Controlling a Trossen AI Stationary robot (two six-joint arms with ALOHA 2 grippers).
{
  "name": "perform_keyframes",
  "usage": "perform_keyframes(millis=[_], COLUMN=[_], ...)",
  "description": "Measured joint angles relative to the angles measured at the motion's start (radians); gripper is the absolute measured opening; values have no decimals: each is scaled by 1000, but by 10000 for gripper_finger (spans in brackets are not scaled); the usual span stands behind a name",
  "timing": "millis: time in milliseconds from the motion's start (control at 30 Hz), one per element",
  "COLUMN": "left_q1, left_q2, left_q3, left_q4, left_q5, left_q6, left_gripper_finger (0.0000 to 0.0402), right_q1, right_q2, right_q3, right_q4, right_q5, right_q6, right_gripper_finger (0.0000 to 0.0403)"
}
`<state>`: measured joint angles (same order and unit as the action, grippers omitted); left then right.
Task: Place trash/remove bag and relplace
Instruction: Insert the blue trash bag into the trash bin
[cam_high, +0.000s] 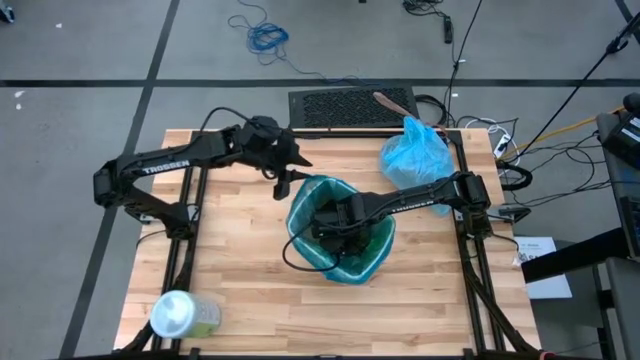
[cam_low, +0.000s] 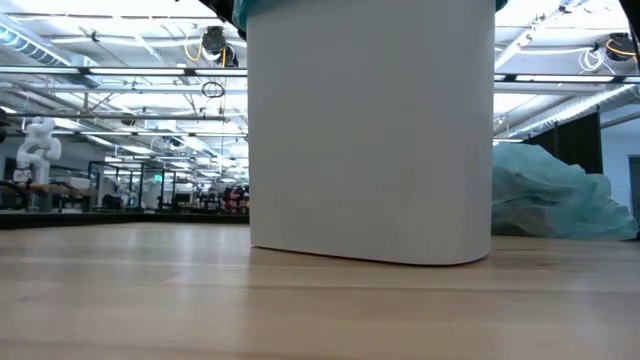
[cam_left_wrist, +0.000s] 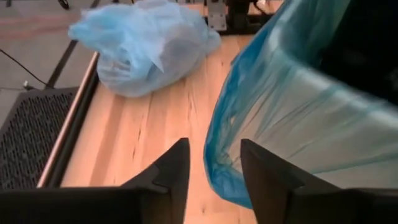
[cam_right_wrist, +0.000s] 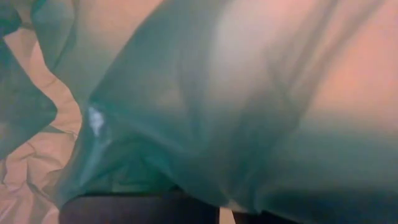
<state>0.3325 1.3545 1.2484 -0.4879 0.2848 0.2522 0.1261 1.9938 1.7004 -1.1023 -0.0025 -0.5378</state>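
Observation:
A white bin (cam_low: 370, 130) stands mid-table, lined with a darker teal-green bag (cam_high: 300, 215) whose top is turned down over the rim. My right gripper (cam_high: 335, 225) reaches down inside that lined bin; its wrist view shows only teal plastic (cam_right_wrist: 205, 106) close up. My left gripper (cam_high: 285, 185) is open at the bin's far-left side, beside the turned-down hem (cam_left_wrist: 224, 180). The pale light-blue bag (cam_high: 413, 152), bulging and gathered at the top, lies on the table's far right part (cam_left_wrist: 143, 43). No loose trash is in view. My left gripper (cam_left_wrist: 214, 144) stands open at the lower edge of the teal-green bag's turned-down hem (cam_left_wrist: 217, 168) on the bin's outer wall. Whether either finger touches the plastic, I cannot tell.
A large pale-green container with a white lid (cam_high: 182, 315) lies at the table's near-left corner. A black mesh panel (cam_high: 350, 105) sits just beyond the far edge. Bare wood stretches along the near side and the left half. Cables lie on the floor to the right.

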Motion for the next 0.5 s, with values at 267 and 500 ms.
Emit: perform_keyframes(millis=[267, 500], left_q1=[3, 3], left_q2=[-63, -97], left_q3=[36, 36], left_q4=[-58, -99], left_q5=[-26, -53], left_q6=[18, 23], left_gripper_finger=[167, 167], right_q1=[0, 0], right_q2=[0, 0], right_q3=[0, 11], right_q4=[-4, -44], right_q5=[0, 1], right_q6=[-2, -10], right_gripper_finger=[0, 0])
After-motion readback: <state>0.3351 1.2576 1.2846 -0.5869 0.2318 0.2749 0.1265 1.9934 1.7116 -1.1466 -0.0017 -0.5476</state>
